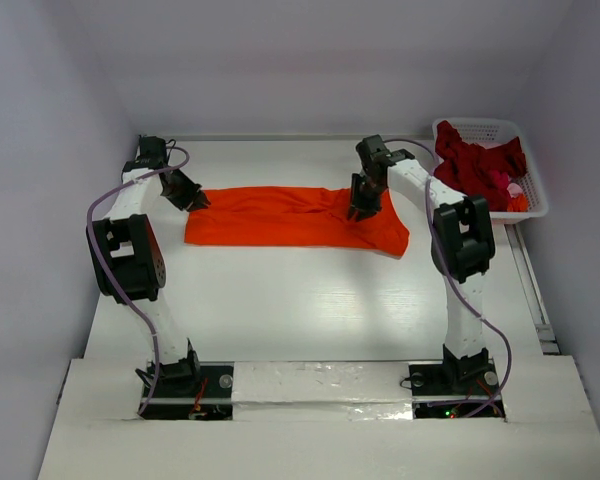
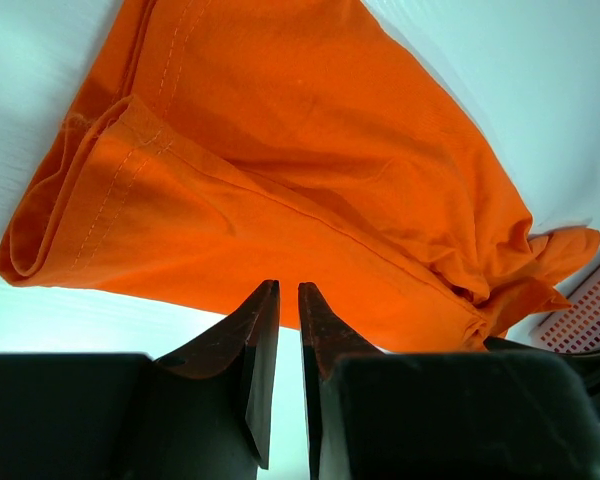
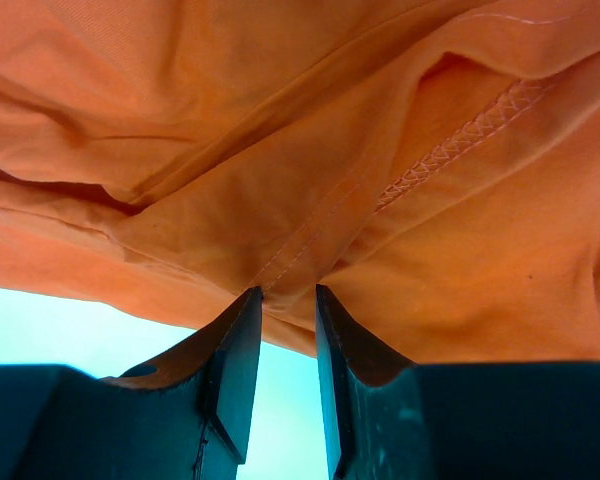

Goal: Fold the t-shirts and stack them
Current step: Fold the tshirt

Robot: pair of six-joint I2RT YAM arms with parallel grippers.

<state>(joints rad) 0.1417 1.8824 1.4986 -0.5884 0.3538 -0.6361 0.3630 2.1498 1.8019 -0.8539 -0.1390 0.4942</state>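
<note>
The orange t-shirt (image 1: 280, 218) lies on the white table as a long strip, folded lengthways between the two arms. My left gripper (image 1: 192, 195) is at its far left corner. In the left wrist view the jaws (image 2: 288, 288) stand almost together, tips above the hem of the orange t-shirt (image 2: 280, 150). My right gripper (image 1: 363, 208) sits on the strip's right part, near the far edge. In the right wrist view a seamed fold of the orange t-shirt (image 3: 280, 120) bunches down between the jaw tips (image 3: 288, 292). Dark red t-shirts (image 1: 477, 165) are heaped in the basket.
The white latticed basket (image 1: 535, 205) stands at the far right corner of the table, and its edge (image 2: 595, 310) shows in the left wrist view. The orange strip's right end hangs lower than the rest. White walls close in the table on three sides.
</note>
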